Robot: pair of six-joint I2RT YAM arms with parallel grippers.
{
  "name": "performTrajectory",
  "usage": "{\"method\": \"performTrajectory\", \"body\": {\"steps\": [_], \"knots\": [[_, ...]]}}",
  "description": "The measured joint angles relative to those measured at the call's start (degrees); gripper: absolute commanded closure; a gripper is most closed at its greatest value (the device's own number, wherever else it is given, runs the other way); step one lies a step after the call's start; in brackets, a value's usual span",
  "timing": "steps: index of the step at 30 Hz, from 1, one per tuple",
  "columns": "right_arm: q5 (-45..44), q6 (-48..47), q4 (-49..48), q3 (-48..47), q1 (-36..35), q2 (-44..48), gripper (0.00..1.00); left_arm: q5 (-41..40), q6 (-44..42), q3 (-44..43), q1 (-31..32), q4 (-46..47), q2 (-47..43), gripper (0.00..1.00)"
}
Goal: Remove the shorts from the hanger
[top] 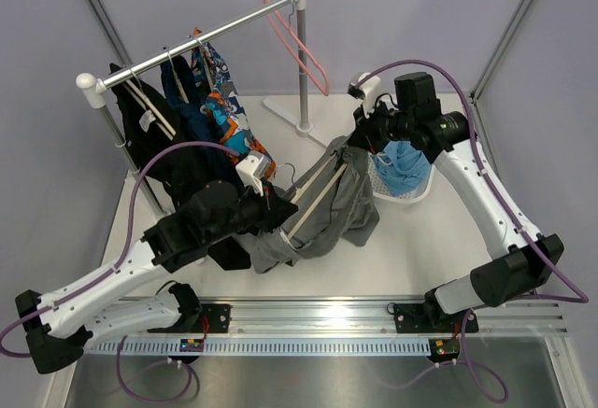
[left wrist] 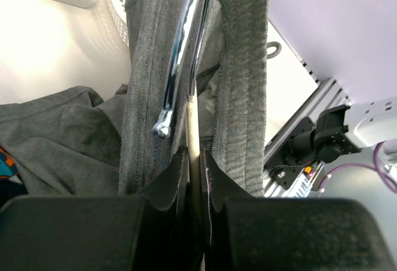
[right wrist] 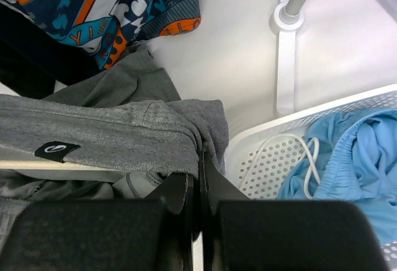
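Observation:
The mid-grey shorts (top: 348, 214) hang on a wooden hanger (top: 316, 195) with a metal hook, held low over the table's middle. My left gripper (top: 277, 204) is shut on the hanger's wooden neck (left wrist: 193, 131), below the hook (left wrist: 178, 54), with the grey waistband (left wrist: 239, 97) on both sides. My right gripper (top: 359, 143) is shut on the far corner of the grey waistband (right wrist: 124, 136), pinched at the fingertips (right wrist: 201, 162). The light blue shorts (top: 404, 167) with a white drawstring lie in the white basket (right wrist: 260, 141) and also show in the right wrist view (right wrist: 356, 153).
A clothes rack (top: 201, 42) at the back left holds black and orange-and-blue patterned clothes (top: 224, 109). A pink hanger (top: 301, 42) hangs near its right post (top: 303, 81). The patterned cloth (right wrist: 111, 4) hangs close behind the grey shorts.

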State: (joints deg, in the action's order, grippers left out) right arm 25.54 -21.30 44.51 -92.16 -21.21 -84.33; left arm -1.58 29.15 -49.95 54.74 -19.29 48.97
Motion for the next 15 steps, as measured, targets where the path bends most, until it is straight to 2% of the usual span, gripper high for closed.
{"method": "performTrajectory", "body": {"steps": [9, 15], "knots": [[-3.93, -7.72, -4.76, 2.19, 0.0, 1.09, 1.0, -0.42, 2.14, -3.21, -0.11, -0.61, 3.28, 1.0], [-1.4, -8.52, -4.26, 2.03, 0.68, 0.87, 1.0, 0.04, 1.6, -3.85, -0.15, -1.16, 2.78, 1.0]]}}
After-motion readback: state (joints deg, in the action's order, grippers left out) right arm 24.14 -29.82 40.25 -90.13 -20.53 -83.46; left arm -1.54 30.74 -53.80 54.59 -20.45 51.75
